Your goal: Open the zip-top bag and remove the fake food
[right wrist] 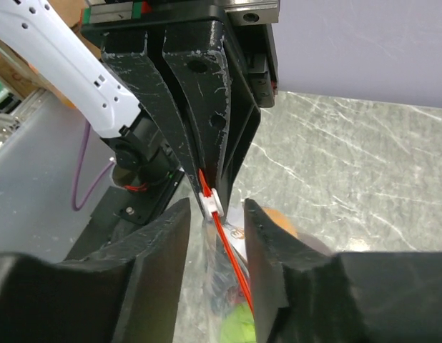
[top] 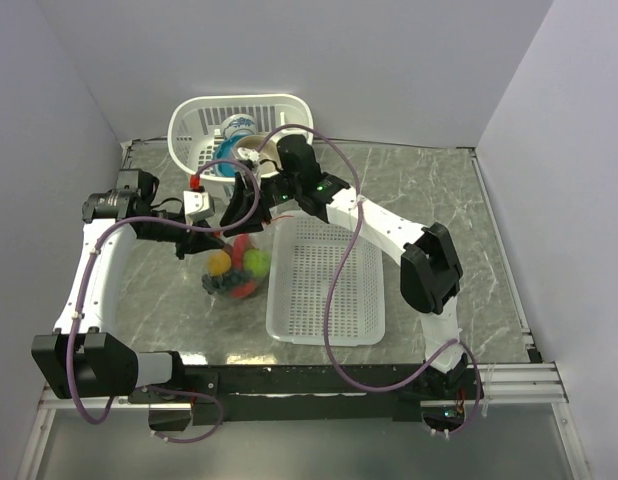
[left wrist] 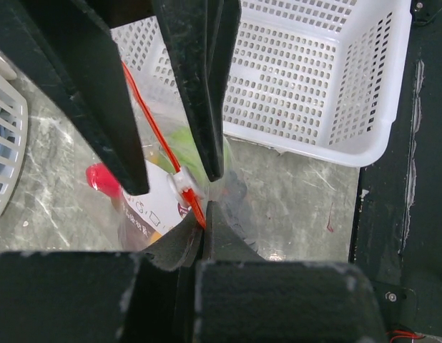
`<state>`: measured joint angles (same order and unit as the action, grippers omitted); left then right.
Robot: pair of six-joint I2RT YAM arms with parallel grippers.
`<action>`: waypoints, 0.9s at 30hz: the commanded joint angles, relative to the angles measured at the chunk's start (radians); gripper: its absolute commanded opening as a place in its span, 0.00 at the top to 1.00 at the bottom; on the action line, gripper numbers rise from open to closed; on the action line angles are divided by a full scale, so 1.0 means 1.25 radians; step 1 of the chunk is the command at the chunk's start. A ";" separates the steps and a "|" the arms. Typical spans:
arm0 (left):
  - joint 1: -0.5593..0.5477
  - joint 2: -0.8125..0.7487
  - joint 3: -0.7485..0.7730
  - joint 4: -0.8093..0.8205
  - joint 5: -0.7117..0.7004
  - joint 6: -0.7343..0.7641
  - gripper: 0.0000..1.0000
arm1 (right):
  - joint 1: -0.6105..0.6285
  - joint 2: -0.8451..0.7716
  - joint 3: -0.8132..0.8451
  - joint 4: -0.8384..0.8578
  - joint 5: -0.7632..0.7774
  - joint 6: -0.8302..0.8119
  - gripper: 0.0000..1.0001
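The clear zip-top bag (top: pixel 236 272) hangs just above the table, left of a flat basket. It holds fake food: a yellow fruit (top: pixel 220 262), a green lime (top: pixel 256 262), a red piece (top: pixel 246 289) and dark grapes (top: pixel 223 284). My left gripper (top: pixel 217 243) (left wrist: pixel 202 221) is shut on the orange-red zip strip (left wrist: pixel 153 128) at the bag's mouth. My right gripper (top: pixel 236 222) (right wrist: pixel 216 214) is open, its jaws standing on either side of the strip (right wrist: pixel 232 264), close to the white slider (right wrist: pixel 211 204) (left wrist: pixel 179 184). The lime shows through the plastic (right wrist: pixel 239 325).
A flat white mesh basket (top: pixel 327 280) (left wrist: pixel 314 86) lies right of the bag. A deeper white basket (top: pixel 239 125) with a blue bowl (top: pixel 232 150) stands at the back, and its rim shows at the left wrist view's left edge (left wrist: pixel 6 143). Both arms crowd over the bag.
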<state>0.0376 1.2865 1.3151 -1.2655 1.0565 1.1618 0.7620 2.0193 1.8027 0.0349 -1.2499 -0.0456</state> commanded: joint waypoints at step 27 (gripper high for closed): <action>-0.002 -0.052 0.020 0.049 -0.061 -0.043 0.99 | -0.003 0.018 0.042 -0.168 0.119 -0.162 1.00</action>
<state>0.0376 1.2747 1.3109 -1.2224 0.9844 1.1133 0.7681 2.0209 1.8385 -0.1158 -1.1690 -0.1890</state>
